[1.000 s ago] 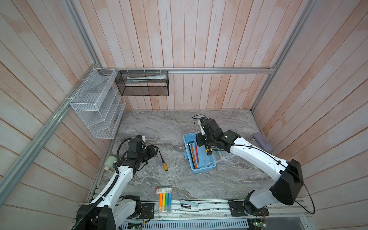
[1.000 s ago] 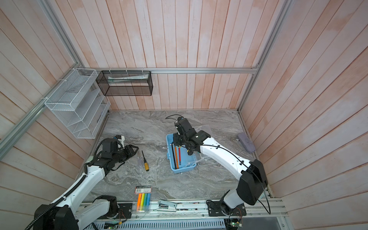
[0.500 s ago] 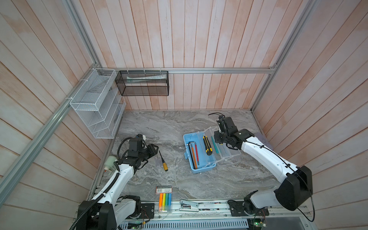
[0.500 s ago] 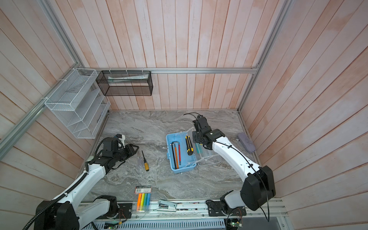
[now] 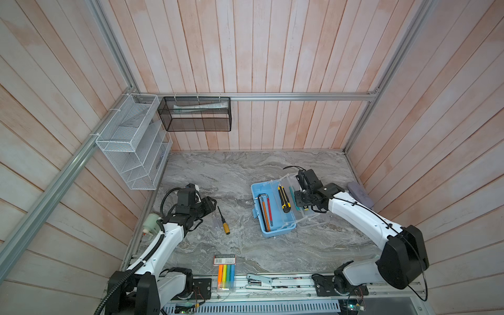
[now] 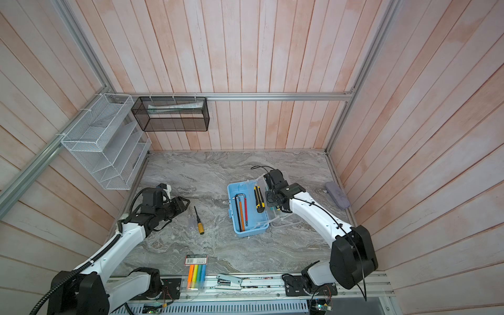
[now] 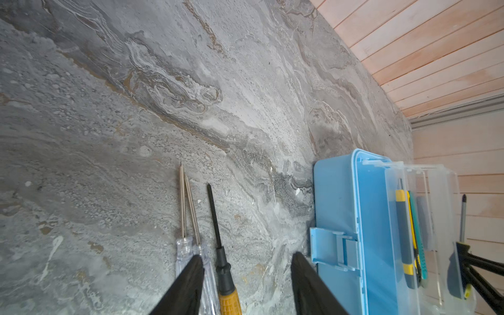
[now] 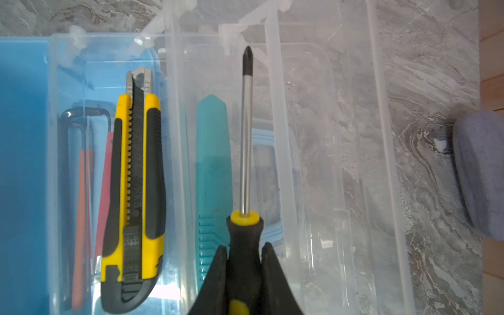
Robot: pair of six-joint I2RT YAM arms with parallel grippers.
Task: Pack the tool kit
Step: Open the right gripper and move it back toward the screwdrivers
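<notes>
The tool kit lies open mid-table, a light blue box with its clear lid folded out to the right. Inside it are hex keys, a yellow-black utility knife and a teal cutter. My right gripper is shut on the black-yellow handle of a Phillips screwdriver, held over the clear part beside the cutter. My left gripper stands open well above the table. An orange-handled screwdriver lies below its fingers, two clear-handled ones beside it.
A marker pack and a stapler lie at the front edge. A grey-lilac case rests against the right wall. A white mesh rack and a black mesh basket hang at the back left.
My right arm has swung from over the blue box to the right, over the clear lid side, uncovering the utility knife. The left gripper's jaws have opened a little wider; that arm stays put.
</notes>
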